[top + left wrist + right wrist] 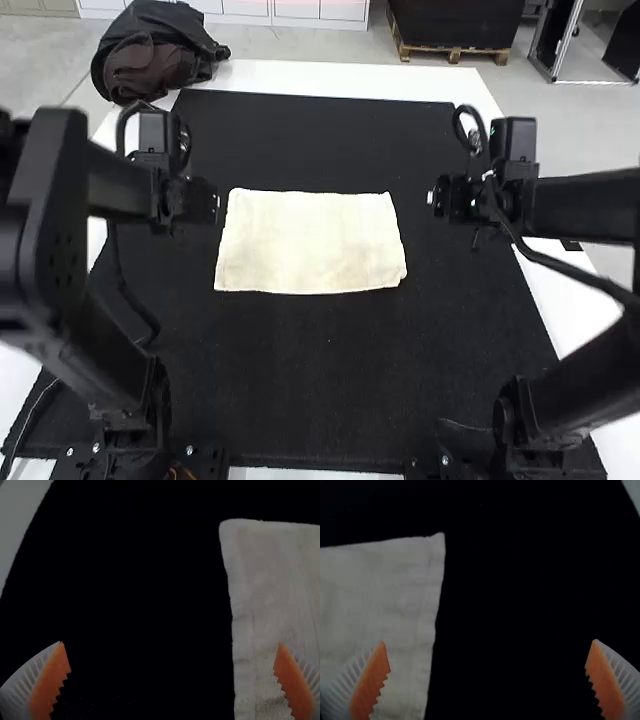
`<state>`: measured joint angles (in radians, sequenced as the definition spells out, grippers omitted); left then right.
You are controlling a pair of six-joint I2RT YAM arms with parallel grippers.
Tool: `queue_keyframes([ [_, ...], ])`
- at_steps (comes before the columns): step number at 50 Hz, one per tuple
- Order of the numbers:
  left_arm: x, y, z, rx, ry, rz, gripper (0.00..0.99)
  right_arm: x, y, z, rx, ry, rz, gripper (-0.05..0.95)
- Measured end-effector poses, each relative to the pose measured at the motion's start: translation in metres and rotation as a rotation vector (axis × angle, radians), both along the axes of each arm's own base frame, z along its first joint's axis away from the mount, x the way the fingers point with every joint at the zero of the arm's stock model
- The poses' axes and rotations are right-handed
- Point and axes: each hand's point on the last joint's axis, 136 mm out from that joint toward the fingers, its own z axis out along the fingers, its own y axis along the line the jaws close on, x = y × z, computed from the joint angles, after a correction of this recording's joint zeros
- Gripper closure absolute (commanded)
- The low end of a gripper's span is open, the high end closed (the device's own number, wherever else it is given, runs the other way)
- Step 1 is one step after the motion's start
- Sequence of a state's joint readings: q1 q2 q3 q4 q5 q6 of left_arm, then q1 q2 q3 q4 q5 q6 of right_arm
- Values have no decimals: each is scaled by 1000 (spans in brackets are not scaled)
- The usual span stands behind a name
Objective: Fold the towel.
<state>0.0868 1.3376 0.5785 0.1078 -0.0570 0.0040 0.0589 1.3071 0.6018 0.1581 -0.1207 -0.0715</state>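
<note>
Left arm (50,220) looms close, left gripper (210,201) spread wide, right gripper (438,198) spread too, towel (311,243) flat between them!

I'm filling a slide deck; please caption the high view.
Two robot arms flank a pale towel lying flat on a black mat, its wider sides running left to right.

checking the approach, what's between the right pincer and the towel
Just a bare strip of black mat between the right pincer and the towel, seen in the high view.
</note>
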Motion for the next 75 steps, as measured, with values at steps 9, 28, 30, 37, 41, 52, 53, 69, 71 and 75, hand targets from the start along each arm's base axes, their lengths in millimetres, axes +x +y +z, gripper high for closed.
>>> queue_keyframes([
  [9,12,-5,-27,-32,46,-19,39,6,21,-20,54,38,44,-2],
  [28,44,-18,-44,-103,44,-80,39,35,69,-32,77,3,148,-3],
  [30,45,-19,-49,-108,51,-85,39,38,70,-35,77,5,147,-2],
  [37,49,-26,-63,-116,65,-102,39,47,71,-44,77,1,144,-2],
  [41,52,-30,-67,-118,62,-113,39,52,72,-48,77,-1,144,-2],
  [52,67,-39,-58,-121,16,-132,39,67,75,-57,78,-5,144,-3],
  [53,69,-39,-57,-121,12,-133,39,69,76,-59,77,-4,144,-3],
  [69,78,-44,-68,-128,19,-139,39,88,80,-91,71,37,143,-3],
  [71,79,-44,-67,-131,17,-137,39,90,80,-95,70,42,143,-2],
  [75,84,-44,-64,-134,0,-134,39,95,81,-101,68,48,144,-3],
])
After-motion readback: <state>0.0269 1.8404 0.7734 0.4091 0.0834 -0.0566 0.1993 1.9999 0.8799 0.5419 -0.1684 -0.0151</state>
